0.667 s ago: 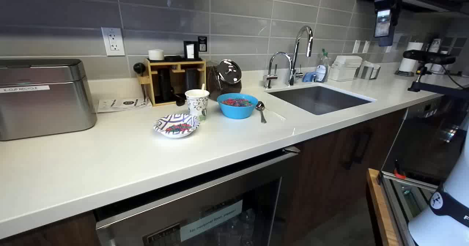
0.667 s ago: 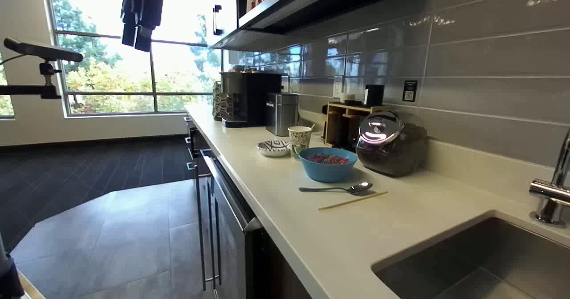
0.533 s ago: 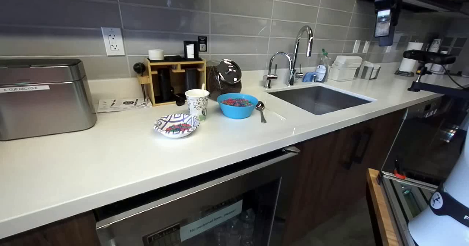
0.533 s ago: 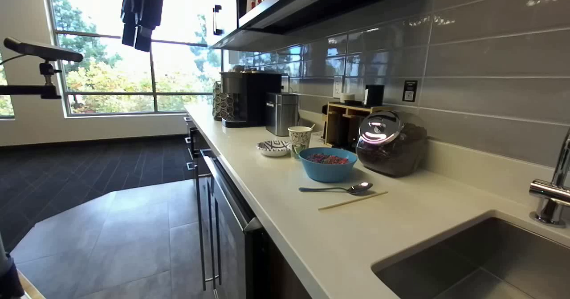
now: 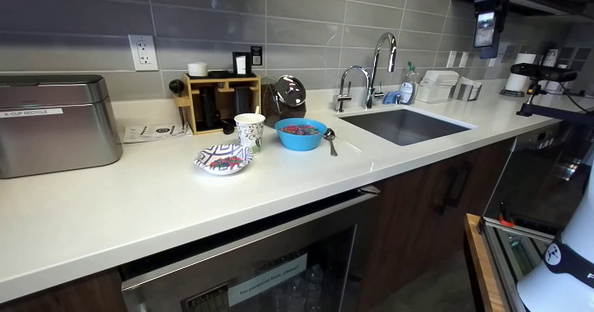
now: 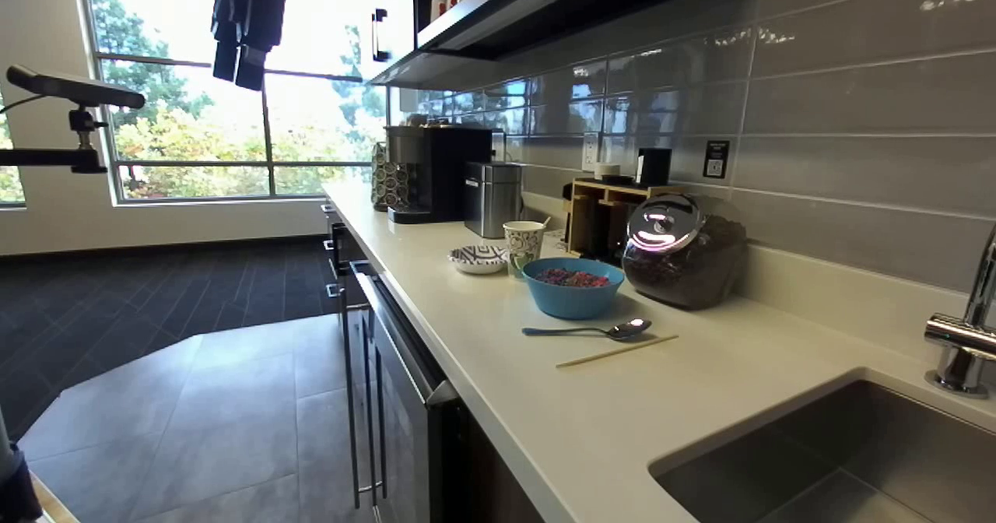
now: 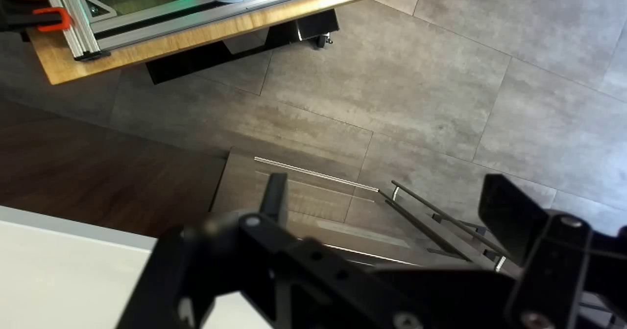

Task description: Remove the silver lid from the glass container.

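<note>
1. Gripper (image 7: 387, 194): released, jaws spread wide in the wrist view, nothing held; floor (image 7: 426, 99) and cabinet front show behind the gap.
2. Silver lid (image 6: 664, 223): on the glass container (image 6: 692, 274), right of centre in an exterior view. Tilted, shiny face slanting up toward the counter's front. Looks to be on the mouth, so removal presumably not yet done.
3. Key relation: lid well apart from gripper and lower down. In an exterior view, gripper (image 5: 488, 49) hangs upper right, lid (image 5: 291, 90) left of it and below, near mid-frame. In an exterior view, gripper (image 6: 238, 71) is upper left, lid right of it and below.
4. Lid is round, no long axis; the slant is what counts. Next move probably calls for a reach across and down to the counter (image 5: 139, 210), wrist angled to match that face.
5. Wrist view has neither lid nor container; only a counter corner, lower left. Camera likely needs to swing round first.
6. One arm, no choice of side. Risk: blue bowl (image 5: 299, 141) and paper cup (image 5: 250, 133) stand in front of the container; a low approach could knock either.
</note>
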### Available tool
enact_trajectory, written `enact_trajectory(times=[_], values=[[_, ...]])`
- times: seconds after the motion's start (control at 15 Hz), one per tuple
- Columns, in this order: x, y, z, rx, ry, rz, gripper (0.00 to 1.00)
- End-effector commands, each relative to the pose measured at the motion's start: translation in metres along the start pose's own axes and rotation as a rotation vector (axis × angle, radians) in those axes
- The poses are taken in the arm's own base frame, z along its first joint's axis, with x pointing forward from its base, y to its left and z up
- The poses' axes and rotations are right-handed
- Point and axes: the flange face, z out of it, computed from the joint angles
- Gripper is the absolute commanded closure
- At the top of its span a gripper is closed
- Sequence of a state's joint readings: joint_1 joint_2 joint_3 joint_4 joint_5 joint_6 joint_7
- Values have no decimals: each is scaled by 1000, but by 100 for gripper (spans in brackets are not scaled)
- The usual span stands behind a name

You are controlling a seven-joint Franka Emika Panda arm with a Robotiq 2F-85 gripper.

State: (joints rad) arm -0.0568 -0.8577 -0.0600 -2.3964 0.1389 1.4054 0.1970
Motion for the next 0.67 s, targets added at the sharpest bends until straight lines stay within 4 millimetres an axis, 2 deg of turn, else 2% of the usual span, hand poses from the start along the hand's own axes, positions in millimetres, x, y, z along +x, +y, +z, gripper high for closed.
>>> enact_trajectory(times=[0.0, 0.13, 0.33, 0.6], values=[[0, 0, -1, 0, -1, 0, 0], [5, 4, -2, -2, 23, 12, 0], [27, 22, -7, 9, 81, 50, 0], [75, 52, -7, 33, 193, 108, 0]])
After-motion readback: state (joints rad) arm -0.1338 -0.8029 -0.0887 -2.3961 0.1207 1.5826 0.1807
